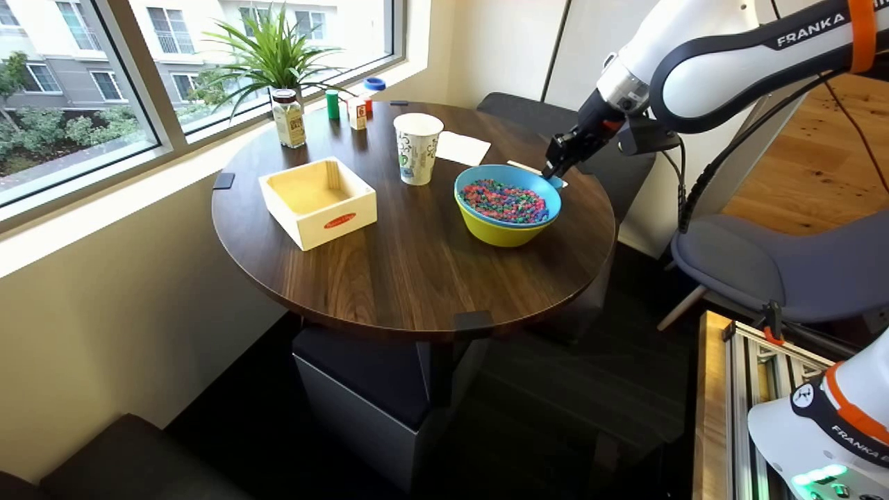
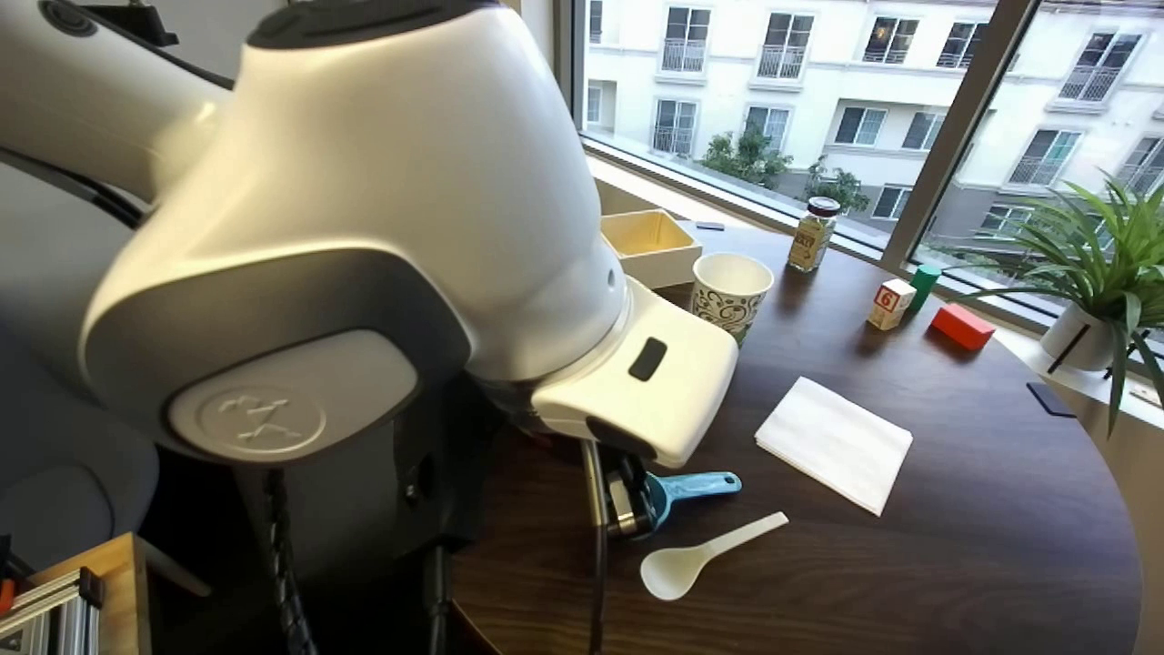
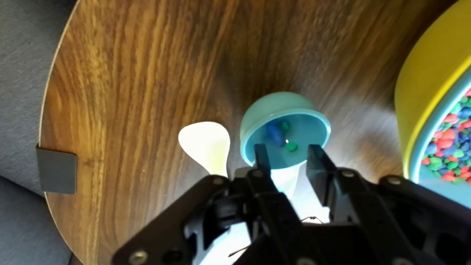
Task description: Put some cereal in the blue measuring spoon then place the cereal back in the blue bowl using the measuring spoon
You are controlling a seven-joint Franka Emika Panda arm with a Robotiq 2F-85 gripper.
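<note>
The blue measuring spoon (image 3: 254, 114) lies on the table with a few blue and green pieces in its scoop. Its handle (image 2: 709, 484) shows in an exterior view, pointing toward the napkin. My gripper (image 3: 288, 149) is open, its fingertips apart over the near rim of the scoop, with the handle's start showing between them. In an exterior view the gripper (image 1: 550, 168) is low beside the bowl. The blue bowl (image 1: 496, 232), nested in a yellow-green bowl, holds the heap of cereal (image 1: 503, 201). The bowl (image 3: 423, 95) and cereal (image 3: 450, 147) also show in the wrist view, at right.
A white spoon (image 2: 673, 571) lies beside the blue one. A white napkin (image 2: 832, 446), paper cup (image 1: 417, 156), wooden tray (image 1: 340, 219), jar (image 1: 288, 118) and small blocks (image 2: 891, 305) stand around the table. The arm hides the bowl in an exterior view.
</note>
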